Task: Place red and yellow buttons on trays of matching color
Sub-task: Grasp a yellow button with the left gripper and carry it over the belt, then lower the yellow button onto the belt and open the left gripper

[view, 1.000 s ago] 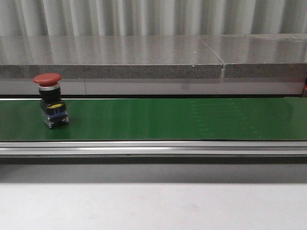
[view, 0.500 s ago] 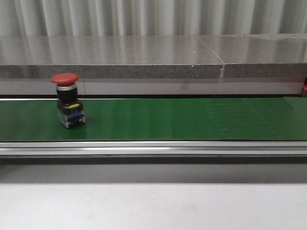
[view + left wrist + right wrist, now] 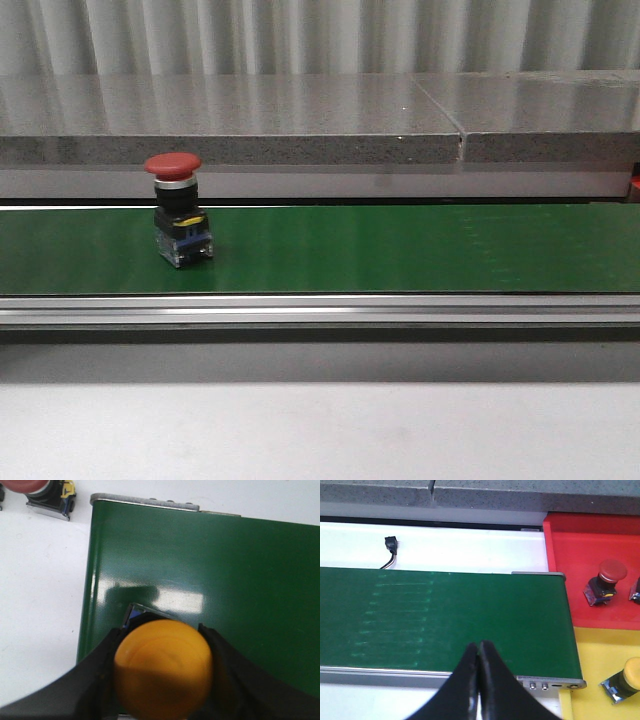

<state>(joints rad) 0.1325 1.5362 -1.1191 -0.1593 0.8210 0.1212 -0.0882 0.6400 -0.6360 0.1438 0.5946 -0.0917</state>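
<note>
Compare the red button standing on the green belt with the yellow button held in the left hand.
The red button has a red cap; the yellow button has a yellow one. The red button stands free and upright on the green belt; the yellow button is clamped in the left hand above the belt's end. Both have mushroom-dome caps.

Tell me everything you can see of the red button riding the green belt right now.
The red button stands upright on the green belt, toward its left part in the front view. It has a flat red mushroom cap, a silver collar beneath, a black body, and a clear-looking base block with blue and yellow parts. Only its base touches the belt; no gripper is near it in that view. It appears whole and plastic-looking.
</note>
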